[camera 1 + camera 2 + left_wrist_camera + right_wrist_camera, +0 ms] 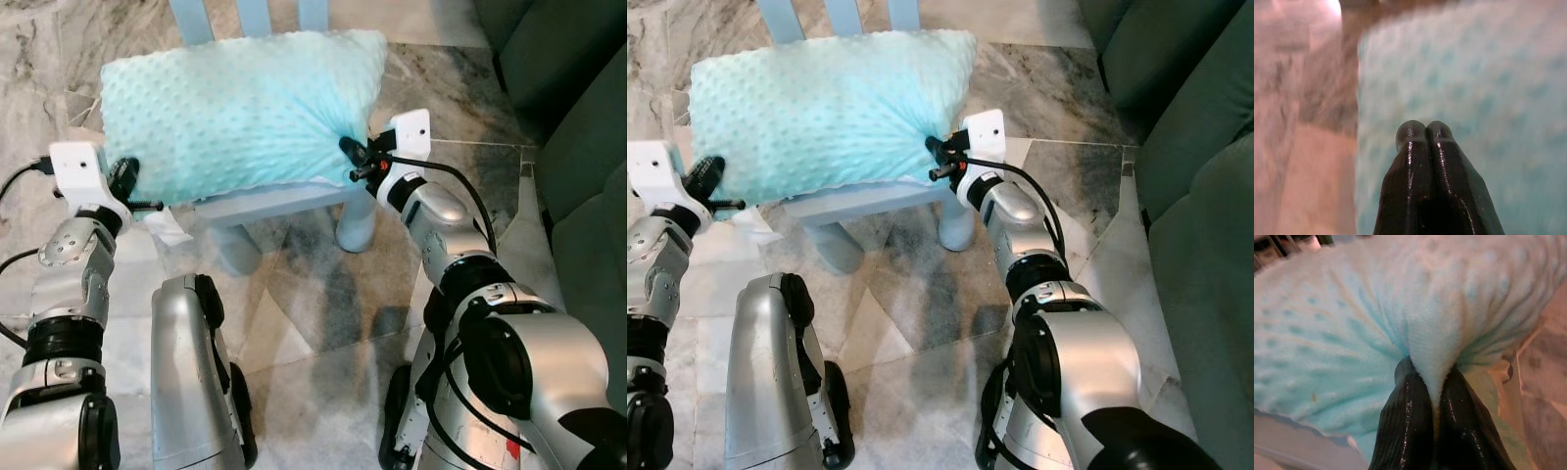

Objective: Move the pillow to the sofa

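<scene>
Left eye view: the bumpy light-blue pillow (240,113) lies on a small blue chair (284,206) on the marble floor (313,294), with the green sofa (578,147) to the right. Right wrist view: the right gripper (1432,382) pinches a fold of the pillow's edge (fabric squeezed between both fingers). Left wrist view: the left gripper (1425,132) is pressed together, holding nothing, beside the pillow.

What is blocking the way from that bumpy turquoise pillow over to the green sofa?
Nothing visible. The bumpy turquoise pillow lies on a small pale blue chair, pinched by the right gripper. Between it and the dark green sofa on the robot's right lies bare marble floor.
</scene>
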Robot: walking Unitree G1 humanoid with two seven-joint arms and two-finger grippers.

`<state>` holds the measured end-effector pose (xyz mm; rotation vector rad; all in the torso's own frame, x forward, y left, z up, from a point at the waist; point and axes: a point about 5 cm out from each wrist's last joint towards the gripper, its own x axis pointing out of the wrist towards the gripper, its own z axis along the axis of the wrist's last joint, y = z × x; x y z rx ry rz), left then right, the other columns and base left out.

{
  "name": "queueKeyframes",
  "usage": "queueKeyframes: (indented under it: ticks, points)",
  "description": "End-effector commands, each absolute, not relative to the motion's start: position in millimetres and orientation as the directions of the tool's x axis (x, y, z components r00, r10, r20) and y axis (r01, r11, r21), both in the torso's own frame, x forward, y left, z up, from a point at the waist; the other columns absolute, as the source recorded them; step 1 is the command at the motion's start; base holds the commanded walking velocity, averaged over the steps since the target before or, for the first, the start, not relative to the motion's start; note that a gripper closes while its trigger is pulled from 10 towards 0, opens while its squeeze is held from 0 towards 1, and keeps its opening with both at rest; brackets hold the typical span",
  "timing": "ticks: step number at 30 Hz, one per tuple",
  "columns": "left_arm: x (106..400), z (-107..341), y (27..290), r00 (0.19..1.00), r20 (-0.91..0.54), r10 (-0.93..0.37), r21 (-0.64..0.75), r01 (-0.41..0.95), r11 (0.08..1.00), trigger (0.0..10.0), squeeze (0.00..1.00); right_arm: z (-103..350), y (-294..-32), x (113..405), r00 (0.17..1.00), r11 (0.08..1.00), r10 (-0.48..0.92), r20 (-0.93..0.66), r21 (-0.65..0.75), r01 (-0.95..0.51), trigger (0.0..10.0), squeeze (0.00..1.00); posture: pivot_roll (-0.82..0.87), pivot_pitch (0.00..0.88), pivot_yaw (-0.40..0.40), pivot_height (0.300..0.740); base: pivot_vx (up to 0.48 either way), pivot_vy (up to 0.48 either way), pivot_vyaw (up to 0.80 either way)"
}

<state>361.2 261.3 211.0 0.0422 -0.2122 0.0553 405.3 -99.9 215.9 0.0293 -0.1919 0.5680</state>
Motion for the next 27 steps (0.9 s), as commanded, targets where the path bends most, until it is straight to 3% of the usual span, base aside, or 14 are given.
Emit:
queueKeyframes:
  ticks: [1, 7, 11, 12, 13, 14, 20, 22, 27]
  points:
    - [355.9, 205.0, 263.4, 0.974, 0.214, 0.071, 0.059, -0.085, 0.995, 0.0, 0.0, 210.5, -100.1, 402.3, 0.816, 0.836, 0.542, 0.198, -0.026, -0.549, 0.0, 0.0, 0.1, 0.378, 0.026, 0.388, 0.0, 0.0, 0.0]
    - [347.5, 199.1, 245.0, 0.965, 0.261, 0.028, 0.089, -0.053, 0.995, 0.0, 0.0, 204.5, -100.2, 387.2, 0.77, 0.812, 0.575, 0.277, -0.075, -0.579, 0.0, 0.0, 0.03, 0.321, 0.032, 0.388, 0.0, 0.0, 0.0]
    - [346.4, 188.3, 245.1, 0.976, 0.208, 0.061, 0.107, -0.085, 0.991, 0.0, 0.0, 200.7, -107.0, 380.1, 0.772, 0.82, 0.565, 0.293, -0.088, -0.566, 0.0, 0.0, 0.01, 0.308, 0.037, 0.388, 0.0, 0.0, 0.0]
    - [346.1, 184.4, 247.7, 0.979, 0.189, 0.08, 0.115, -0.103, 0.988, 5.5, 0.0, 199.1, -110.7, 378.1, 0.777, 0.825, 0.556, 0.294, -0.089, -0.557, 0.0, 0.0, 0.01, 0.305, 0.04, 0.388, 0.0, 0.0, 0.0]
    - [345.5, 182.2, 249.3, 0.979, 0.18, 0.093, 0.119, -0.116, 0.986, 5.5, 0.0, 198.1, -113.1, 376.4, 0.781, 0.829, 0.552, 0.294, -0.09, -0.552, 0.0, 0.0, 0.01, 0.305, 0.04, 0.388, 0.0, 0.0, 0.0]
    - [345.3, 180.4, 251.9, 0.978, 0.175, 0.109, 0.097, -0.128, 0.987, 10.0, 1.0, 196.0, -116.4, 374.7, 0.788, 0.835, 0.544, 0.29, -0.091, -0.543, 0.0, 0.0, -0.01, 0.306, 0.045, 0.388, 0.0, 0.0, 0.0]
    - [349.6, 189.7, 258.0, 0.971, 0.191, 0.144, 0.014, -0.149, 0.989, 10.0, 1.0, 192.2, -129.1, 369.5, 0.82, 0.864, 0.498, 0.28, -0.079, -0.498, 0.0, 0.0, 0.0, 0.298, 0.044, 0.388, 0.0, 0.0, 0.0]
    - [356.7, 198.2, 266.8, 0.976, 0.162, 0.145, -0.125, -0.126, 0.984, 10.0, 1.0, 194.8, -130.8, 369.9, 0.828, 0.872, 0.484, 0.284, -0.081, -0.483, 0.0, 0.0, 0.01, 0.298, 0.046, 0.388, 0.0, 0.0, 0.0]
    - [363.1, 197.1, 275.5, 0.989, 0.106, 0.099, -0.259, -0.068, 0.963, 10.0, 1.0, 200.7, -127.7, 370.6, 0.826, 0.872, 0.484, 0.29, -0.084, -0.482, 0.0, 0.0, 0.01, 0.299, 0.044, 0.388, 0.0, 0.0, 0.0]
